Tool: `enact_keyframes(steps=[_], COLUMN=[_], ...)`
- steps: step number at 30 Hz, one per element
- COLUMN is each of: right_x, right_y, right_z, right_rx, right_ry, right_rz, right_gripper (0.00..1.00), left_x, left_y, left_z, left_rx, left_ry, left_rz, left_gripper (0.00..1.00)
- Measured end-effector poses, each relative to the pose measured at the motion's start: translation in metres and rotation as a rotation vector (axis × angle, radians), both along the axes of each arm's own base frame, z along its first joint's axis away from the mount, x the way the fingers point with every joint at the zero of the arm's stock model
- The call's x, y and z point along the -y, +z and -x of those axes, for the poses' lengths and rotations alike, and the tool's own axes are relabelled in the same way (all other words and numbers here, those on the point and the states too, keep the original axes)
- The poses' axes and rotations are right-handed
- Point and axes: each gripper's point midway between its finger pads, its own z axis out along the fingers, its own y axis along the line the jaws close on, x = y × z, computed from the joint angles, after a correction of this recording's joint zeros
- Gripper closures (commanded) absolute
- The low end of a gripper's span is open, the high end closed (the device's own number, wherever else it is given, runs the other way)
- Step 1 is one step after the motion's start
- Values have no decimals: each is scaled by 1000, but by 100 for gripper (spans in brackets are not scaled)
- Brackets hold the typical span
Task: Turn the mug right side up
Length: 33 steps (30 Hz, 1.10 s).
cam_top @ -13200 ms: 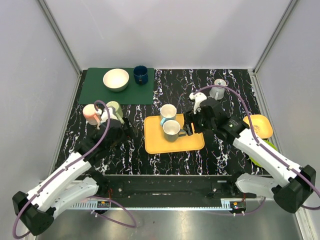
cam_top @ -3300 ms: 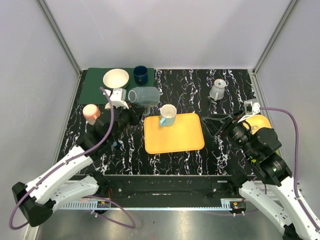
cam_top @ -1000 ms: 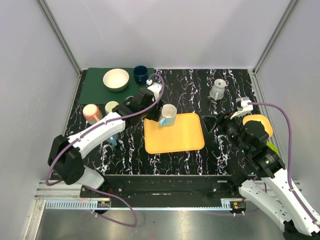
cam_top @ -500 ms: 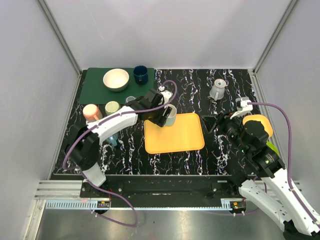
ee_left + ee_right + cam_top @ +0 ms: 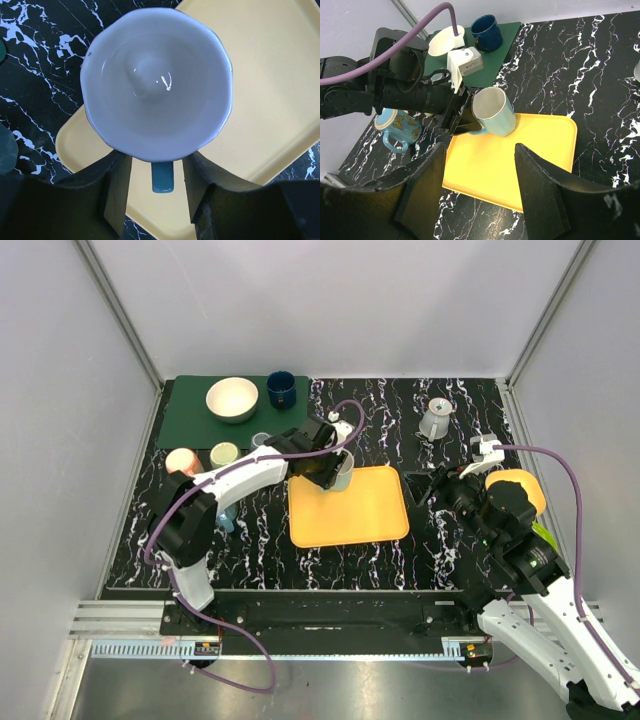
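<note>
- Your left gripper [image 5: 157,157] sits at the handle side of the pale blue mug [image 5: 157,85], the one with the glossy white inside; its two black fingers [image 5: 117,185] stand apart on either side of the short teal handle [image 5: 163,182], with a strip of yellow showing between each finger and the handle; you cannot tell whether they press on the mug's wall
- The mug is over the back left corner of the flat yellow rectangular tray [image 5: 265,75]; in the right wrist view it leans, its mouth turned up and toward the left arm; you cannot tell whether its base touches the tray
- Your right gripper [image 5: 479,146] hangs to the right of the tray, fingers spread wide with nothing between them, facing the mug from well apart
- The tray lies on the black, white-veined marble tabletop [image 5: 380,410]
- Left of the tray stand a blue patterned mug [image 5: 395,131], a pale green cup [image 5: 224,454] and a pink cup [image 5: 181,461], near one another
- The dark green mat [image 5: 195,428] at the back left carries a cream bowl [image 5: 232,398] and a navy blue mug [image 5: 281,389]
- A small grey cup [image 5: 435,420] stands at the back right, well apart from the tray
</note>
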Motion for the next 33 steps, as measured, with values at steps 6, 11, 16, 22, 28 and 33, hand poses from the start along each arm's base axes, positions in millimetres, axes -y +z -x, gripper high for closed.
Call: enact_keyframes(steps=[6, 11, 16, 22, 28, 33], right_x=[0, 1, 2, 0, -8, -32], right_y=[-2, -3, -4, -6, -7, -2], right_z=[0, -1, -2, -4, 1, 14], right_rx=[-2, -4, -6, -19, -31, -69], right_ry=[-2, -9, -14, -15, 13, 151], right_rz=[7, 8, 10, 3, -79, -154], right_gripper=[37, 37, 37, 35, 27, 25], left_x=[2, 4, 4, -10, -17, -8], left_y=[-2, -2, -1, 15, 98, 182], left_z=[0, 1, 1, 23, 40, 39], left_rx=[-8, -8, -8, -16, 45, 124], left_ry=[-13, -26, -22, 31, 162, 178], left_rz=[1, 5, 10, 70, 481, 867], left_gripper=[83, 100, 100, 100, 100, 100])
